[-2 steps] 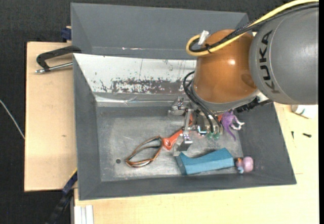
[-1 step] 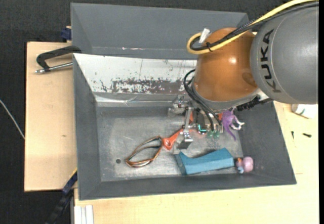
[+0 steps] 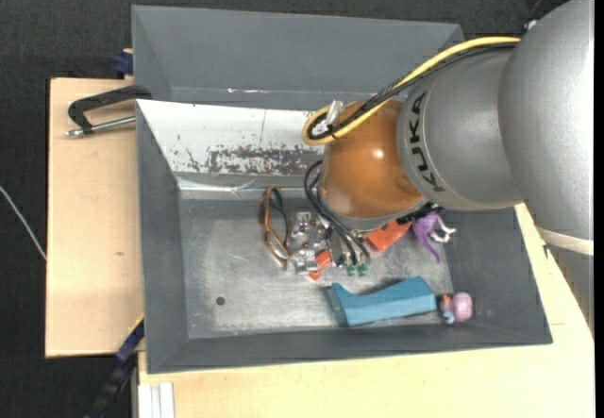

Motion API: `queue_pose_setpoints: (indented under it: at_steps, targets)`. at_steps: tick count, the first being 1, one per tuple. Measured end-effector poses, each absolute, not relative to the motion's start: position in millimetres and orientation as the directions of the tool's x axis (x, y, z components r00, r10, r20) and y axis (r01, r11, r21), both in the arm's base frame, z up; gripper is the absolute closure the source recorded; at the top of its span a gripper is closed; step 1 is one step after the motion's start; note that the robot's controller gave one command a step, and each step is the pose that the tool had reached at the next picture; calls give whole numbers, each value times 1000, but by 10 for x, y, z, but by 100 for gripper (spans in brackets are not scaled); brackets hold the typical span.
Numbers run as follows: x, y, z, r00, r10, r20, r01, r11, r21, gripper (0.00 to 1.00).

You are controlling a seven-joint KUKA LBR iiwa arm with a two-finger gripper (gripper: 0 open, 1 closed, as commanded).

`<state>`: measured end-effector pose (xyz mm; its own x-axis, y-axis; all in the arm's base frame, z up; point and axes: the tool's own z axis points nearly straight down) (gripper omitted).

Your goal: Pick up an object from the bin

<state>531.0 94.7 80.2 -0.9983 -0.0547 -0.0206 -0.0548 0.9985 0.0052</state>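
Observation:
My gripper (image 3: 308, 244) hangs low over the middle of the bin floor, under the arm's orange cover, with wires looped round it. A small orange thing (image 3: 386, 237) lies just to its right, half hidden by the arm. A flat blue block (image 3: 382, 302) lies in front of the gripper near the bin's front wall, a little apart from it. Whether anything sits in the gripper's grasp I cannot tell.
A purple toy-like thing (image 3: 431, 228) lies at the right beside the orange one. A small pink and purple thing (image 3: 458, 307) sits at the blue block's right end. The big grey arm covers the bin's right rear part. Bare floor stretches to the left.

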Motion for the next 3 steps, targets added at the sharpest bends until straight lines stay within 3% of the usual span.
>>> queue_pose_setpoints:
  at_steps: [1, 2, 3]
  targets:
    - [5308, 946, 801, -998, -55, -20, -55, 998, 5, 100]
    - [5320, 916, 1247, -999, -37, 2, -37, 999, 1, 100]
    - [5220, 866, 1729, -998, -61, -5, -61, 998, 1, 100]
